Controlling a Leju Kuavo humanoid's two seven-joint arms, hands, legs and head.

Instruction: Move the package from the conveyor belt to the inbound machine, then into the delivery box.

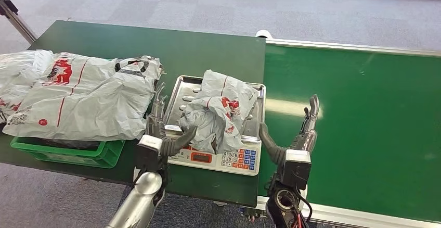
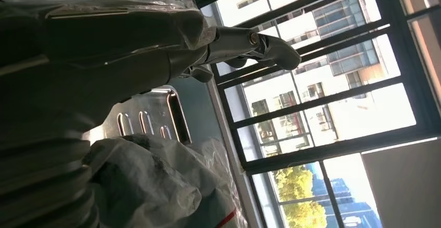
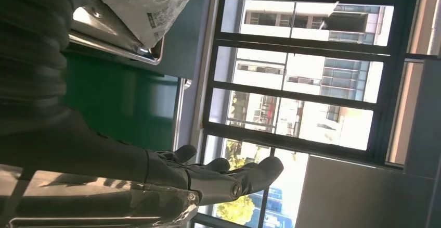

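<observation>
Scale tray (image 1: 183, 90): one package (image 1: 221, 114), apparently.

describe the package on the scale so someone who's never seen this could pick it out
Find the dark green table left of the brighter green belt; at its near right corner sits a scale with a steel tray. The package is the small crumpled grey bag with red print lying on that tray, between the robot's two hands. The other grey bags are bigger, flatter and piled on the green crate to the left.
</observation>
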